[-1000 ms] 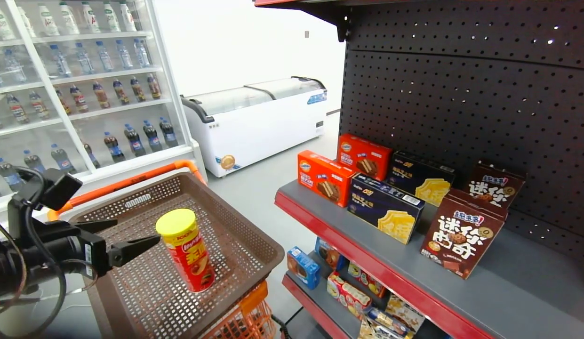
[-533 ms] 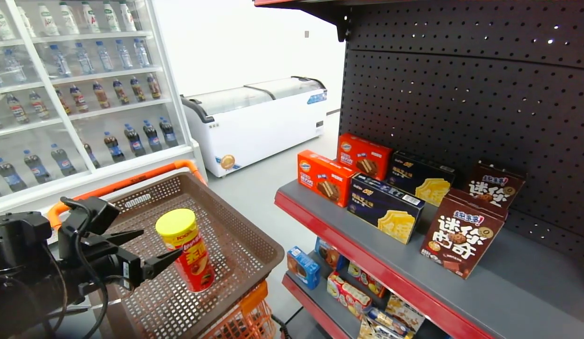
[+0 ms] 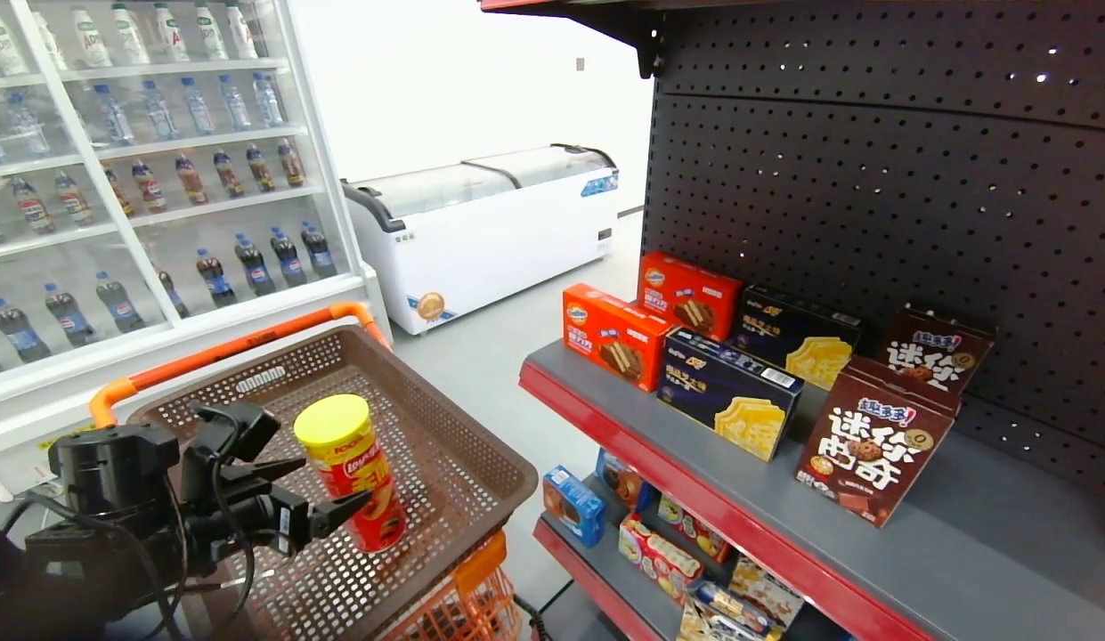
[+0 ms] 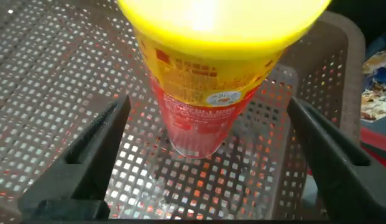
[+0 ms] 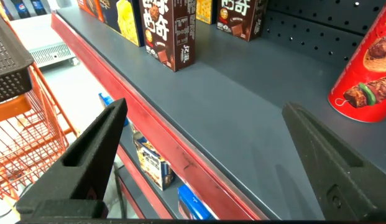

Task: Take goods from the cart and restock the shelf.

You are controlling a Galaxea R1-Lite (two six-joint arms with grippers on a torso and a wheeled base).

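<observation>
A red chip can with a yellow lid (image 3: 352, 472) stands upright in the brown perforated cart basket (image 3: 467, 450). My left gripper (image 3: 336, 482) is open at the can's left side, one finger in front of it and one behind, partway down its height. In the left wrist view the can (image 4: 208, 93) rises between the two spread fingers (image 4: 87, 162). My right gripper (image 5: 205, 158) is open and holds nothing, hovering over the grey shelf board (image 5: 242, 118) by its red front edge. Another red can (image 5: 365, 65) stands on that shelf.
Orange, dark blue and brown boxes (image 3: 730, 392) stand in rows on the grey shelf (image 3: 962, 552), with bare board to their right. Lower shelves hold more snacks (image 3: 659, 556). The orange cart handle (image 3: 231, 347) runs along the basket's far side. A drinks fridge (image 3: 142, 178) and a chest freezer (image 3: 490, 223) stand behind.
My left gripper has moved right and down, from beside the can to straddling it with its fingers still open. The can has not moved.
</observation>
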